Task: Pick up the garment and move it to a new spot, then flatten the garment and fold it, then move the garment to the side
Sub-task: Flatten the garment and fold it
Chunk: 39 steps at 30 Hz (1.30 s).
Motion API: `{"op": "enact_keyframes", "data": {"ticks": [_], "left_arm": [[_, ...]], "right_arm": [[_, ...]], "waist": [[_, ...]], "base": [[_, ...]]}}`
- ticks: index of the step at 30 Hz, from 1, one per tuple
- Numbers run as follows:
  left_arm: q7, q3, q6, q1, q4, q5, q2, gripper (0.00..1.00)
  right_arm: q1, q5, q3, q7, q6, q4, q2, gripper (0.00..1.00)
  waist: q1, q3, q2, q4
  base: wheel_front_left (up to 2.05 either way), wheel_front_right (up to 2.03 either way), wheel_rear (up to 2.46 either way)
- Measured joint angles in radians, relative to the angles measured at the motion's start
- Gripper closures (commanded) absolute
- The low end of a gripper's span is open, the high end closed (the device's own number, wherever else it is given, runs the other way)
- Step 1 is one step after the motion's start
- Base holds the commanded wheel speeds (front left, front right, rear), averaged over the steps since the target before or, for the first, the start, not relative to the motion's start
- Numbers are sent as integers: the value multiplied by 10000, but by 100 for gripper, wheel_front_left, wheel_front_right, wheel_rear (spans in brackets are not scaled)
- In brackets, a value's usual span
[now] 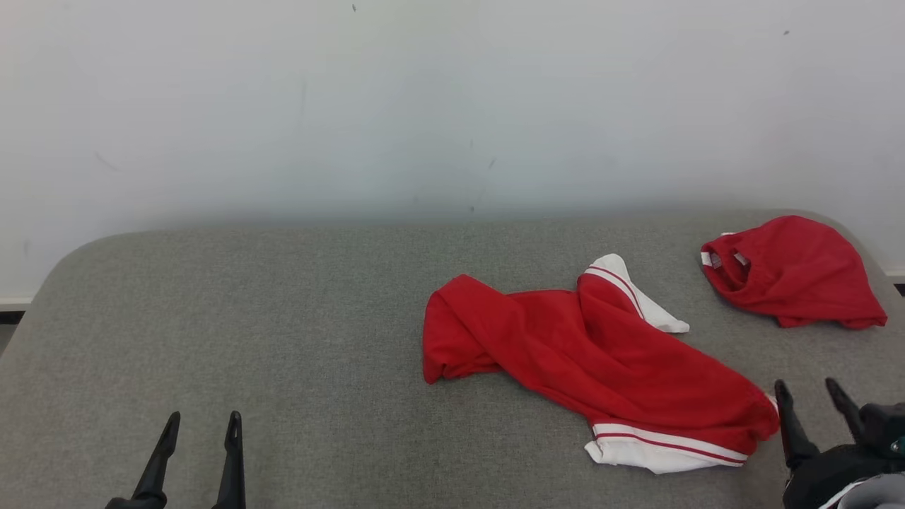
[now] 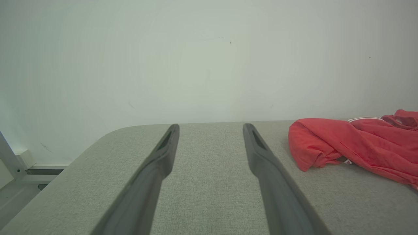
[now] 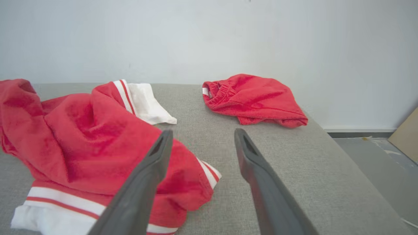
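Left gripper (image 1: 203, 418) fingers apart, empty. Right gripper (image 1: 806, 385) fingers apart beside crumpled red-and-white garment (image 1: 594, 353). Risk: pinching bunched layers together, so flattening may fail.

Soft, matt red cloth makes up the garment (image 1: 601, 353), its surface faintly napped in the right wrist view. Its white bands (image 1: 657, 452) look smoother and carry thin red stripes. The second red piece (image 1: 795, 272) is of similar matt cloth, with a ribbed, gathered band (image 3: 222, 91). The table (image 1: 283, 318) is covered in grey woven fabric, matt and coarse-grained. The wall (image 1: 424, 106) is matt white and smooth, flecked with small scuffs. The left gripper (image 1: 201, 418) and right gripper (image 1: 806, 387) have dark, smooth, matt fingers (image 2: 261, 163), plastic by the look. The floor (image 3: 375, 163) is grey and smooth.
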Motion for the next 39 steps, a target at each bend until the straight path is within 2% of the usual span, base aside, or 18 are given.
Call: {"op": "enact_keyframes", "data": {"ticks": [3, 6, 10, 14, 21, 28, 35, 36, 37, 39], "left_arm": [[0, 86, 0, 52, -4, 0, 17, 0], [0, 96, 0, 52, -33, 2, 10, 0], [0, 63, 0, 47, -44, 4, 10, 0], [0, -4, 0, 30, -56, 4, 15, 0], [0, -222, 0, -61, -21, 6, 35, 0], [2, -399, -2, -213, 88, -4, 58, 0], [0, -481, -2, -341, 151, -33, 46, 0], [0, -481, -2, -348, 151, -33, 46, 0], [0, -487, -2, -359, 150, -42, 44, 0], [0, -483, -2, -363, 161, -73, 46, 0]], "right_arm": [[33, -522, -612, -153, 0, -744, 90, 0], [304, -865, -792, -171, 0, -1530, 408, 0], [672, -1057, -234, -54, 0, -2125, 989, 0], [788, -1064, 725, 401, 0, -2165, 1523, 0], [236, -1062, 1774, 832, 0, -848, 1992, 0], [-1251, -1536, 1985, 642, 0, 924, 2199, 0], [-2381, -2222, 1852, 729, 0, 2991, 1964, 0], [-2441, -2228, 1870, 729, 0, 3200, 1983, 77], [-2499, -2243, 1910, 725, 0, 3377, 2000, 100], [-2708, -2280, 1983, 665, 0, 3659, 2046, 100]], "waist": [[-1, -41, -1, -79], [-1, -46, -1, -131], [-1, -11, 0, -113], [0, 60, -1, -30], [0, 221, 0, 302], [0, 375, 0, 702], [0, 459, 0, 1103], [0, 476, 0, 1142], [0, 496, -1, 1176], [0, 543, 0, 1230]], "base": [[0, 0, 0], [0, 0, 0], [0, 0, 0], [0, 0, 0], [0, 0, 0], [0, 0, 0], [0, 0, 0], [0, 0, 0], [0, 0, 0], [0, 0, 0]]}}
